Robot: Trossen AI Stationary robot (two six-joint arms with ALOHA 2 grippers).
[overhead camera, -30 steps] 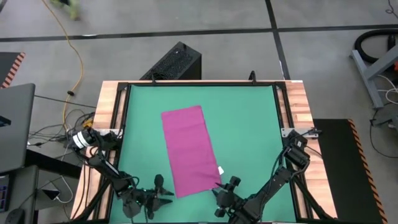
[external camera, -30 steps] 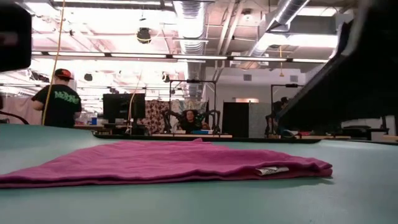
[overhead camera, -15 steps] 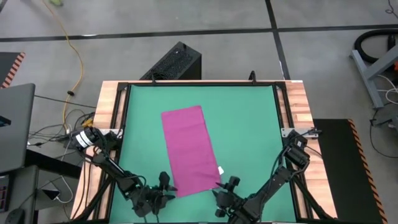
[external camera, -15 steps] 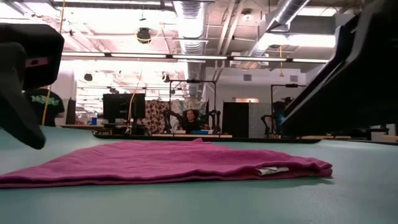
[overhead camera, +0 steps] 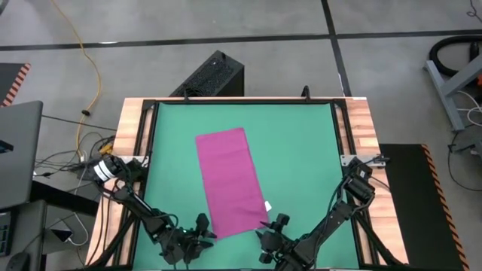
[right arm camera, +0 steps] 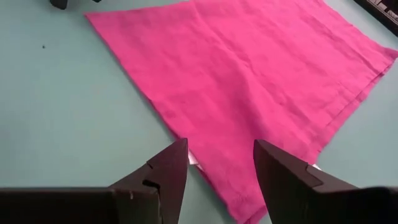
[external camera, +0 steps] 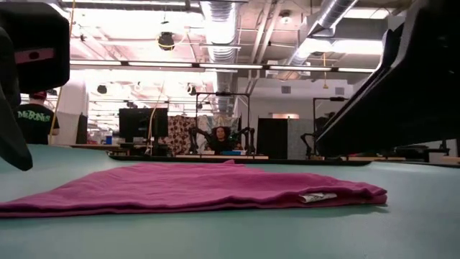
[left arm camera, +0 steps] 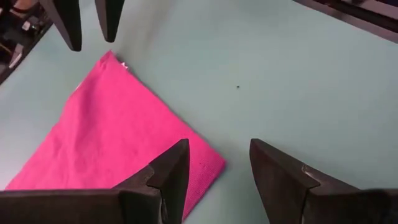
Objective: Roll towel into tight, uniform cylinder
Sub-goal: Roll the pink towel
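The magenta-pink towel (overhead camera: 228, 181) lies flat on the green mat (overhead camera: 301, 150), a long rectangle with its near end by both grippers and a small white tag (overhead camera: 267, 205) at its near right corner. My left gripper (overhead camera: 202, 228) is open above the near left corner (left arm camera: 208, 167). My right gripper (overhead camera: 276, 224) is open above the near right corner (right arm camera: 249, 199). Neither touches the cloth. The towel also shows in the low view (external camera: 187, 188).
The mat sits in a dark frame on a wooden table (overhead camera: 361, 120). Bare mat lies left, right and beyond the towel. A black box (overhead camera: 211, 75) stands on the floor past the far edge. A person (external camera: 32, 119) shows in the room behind.
My left gripper has moved toward the table's right, from left of the towel to its near left corner, coming down toward the mat. The towel lies as before. My right gripper has kept still.
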